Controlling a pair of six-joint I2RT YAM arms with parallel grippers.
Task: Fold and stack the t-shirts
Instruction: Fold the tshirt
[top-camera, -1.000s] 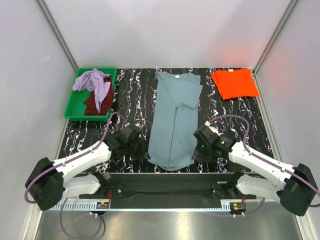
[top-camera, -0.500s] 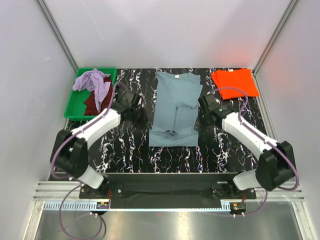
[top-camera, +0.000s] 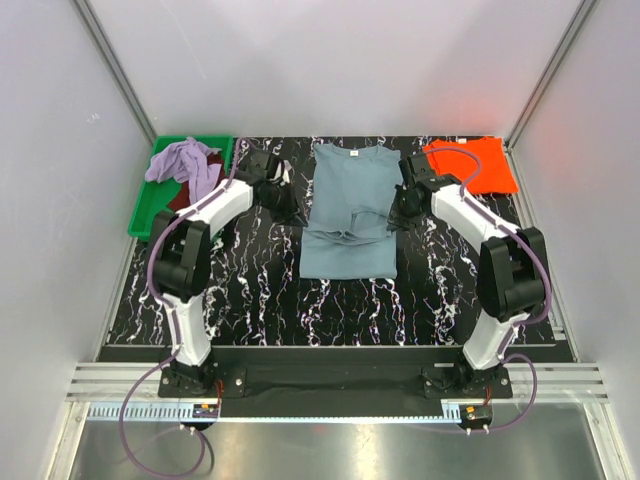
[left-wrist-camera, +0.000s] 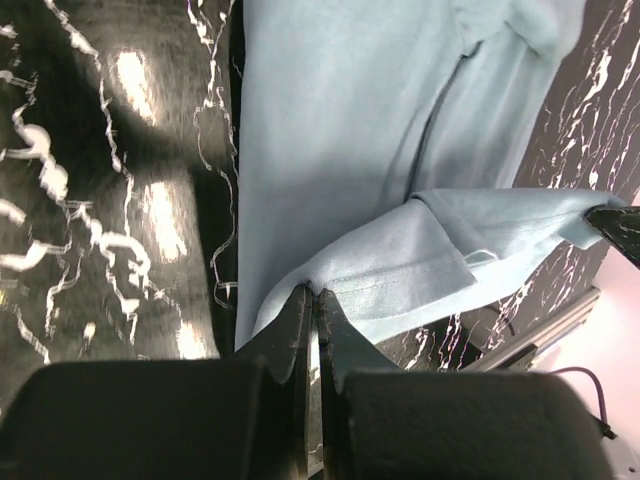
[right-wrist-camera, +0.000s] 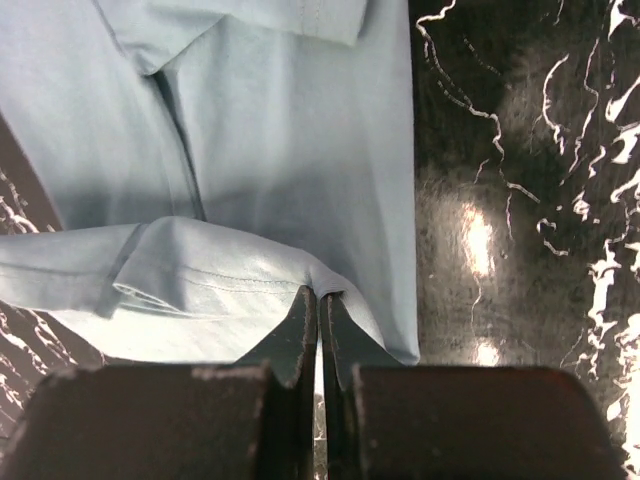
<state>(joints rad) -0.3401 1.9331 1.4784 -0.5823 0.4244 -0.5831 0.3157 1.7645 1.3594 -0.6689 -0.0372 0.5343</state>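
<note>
The blue-grey t-shirt (top-camera: 348, 205) lies in the middle of the table, its bottom part lifted and carried back over its middle. My left gripper (top-camera: 292, 210) is shut on the hem's left corner (left-wrist-camera: 312, 290). My right gripper (top-camera: 397, 216) is shut on the hem's right corner (right-wrist-camera: 322, 290). Both hold the hem a little above the shirt's body. The orange t-shirt (top-camera: 470, 165) lies folded at the back right. The lavender t-shirt (top-camera: 186, 163) and the maroon t-shirt (top-camera: 200, 200) lie crumpled in the green tray (top-camera: 150, 212).
The green tray stands at the back left, close beside my left arm. White walls close in the table on three sides. The black marbled tabletop (top-camera: 330, 310) stretches in front of the folded shirt.
Both grippers have carried the blue-grey shirt's hem from the near edge toward the back, folding the bottom part over the middle. Both arms are now stretched far out.
</note>
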